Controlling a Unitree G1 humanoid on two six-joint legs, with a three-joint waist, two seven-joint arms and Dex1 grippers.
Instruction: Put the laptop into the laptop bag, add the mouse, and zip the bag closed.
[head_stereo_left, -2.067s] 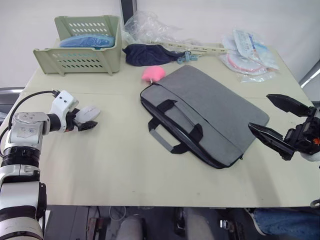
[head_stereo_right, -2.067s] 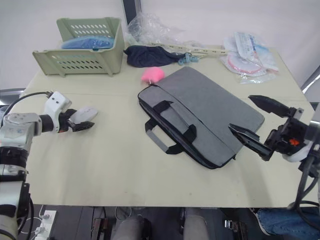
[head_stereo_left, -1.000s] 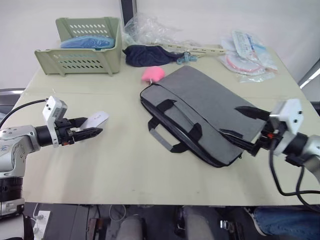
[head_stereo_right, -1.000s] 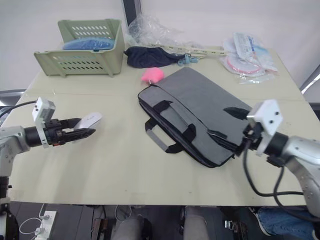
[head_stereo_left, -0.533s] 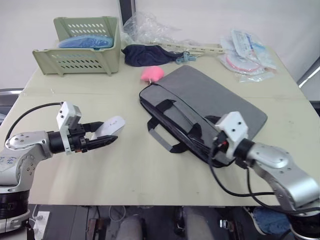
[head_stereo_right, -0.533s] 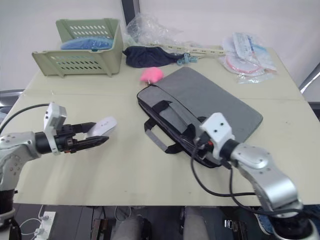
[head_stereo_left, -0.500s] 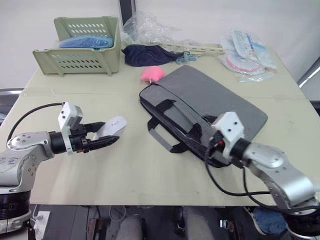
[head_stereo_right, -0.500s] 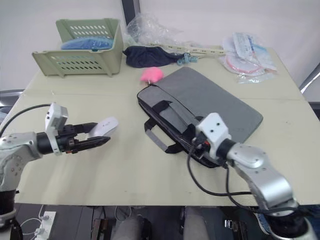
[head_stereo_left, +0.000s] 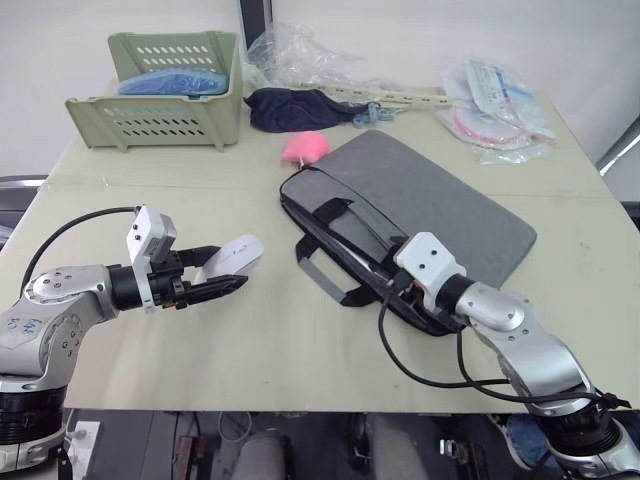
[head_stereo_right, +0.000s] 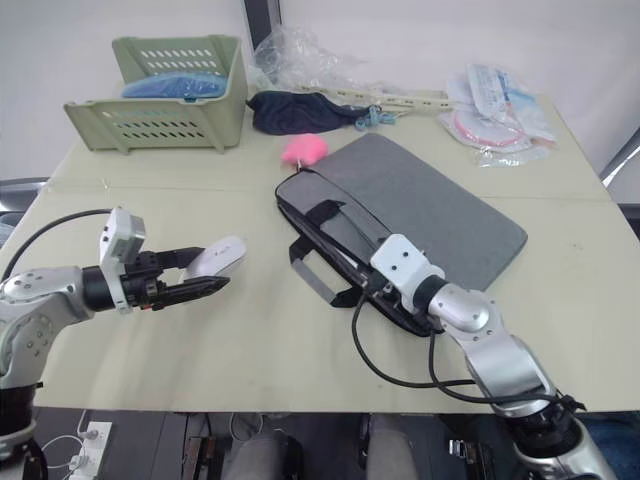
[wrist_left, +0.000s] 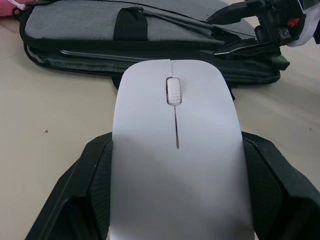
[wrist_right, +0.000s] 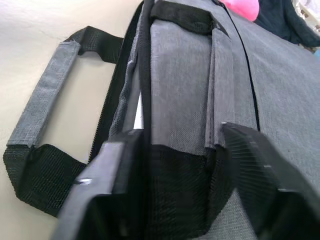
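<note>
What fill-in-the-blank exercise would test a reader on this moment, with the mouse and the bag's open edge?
1. The left gripper is shut on the white ____.
2. The right gripper has one finger slid into the opening of the grey ____ and one on top of it.
3. The pink fluffy lump lies beside the bag's far ____.
4. The green basket holds something ____ in colour.

Missing words: mouse; laptop bag; corner; blue

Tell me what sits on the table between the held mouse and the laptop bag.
Nothing: in the left eye view, bare table separates the mouse in the left gripper from the laptop bag, whose loose grey handle comes nearest.
</note>
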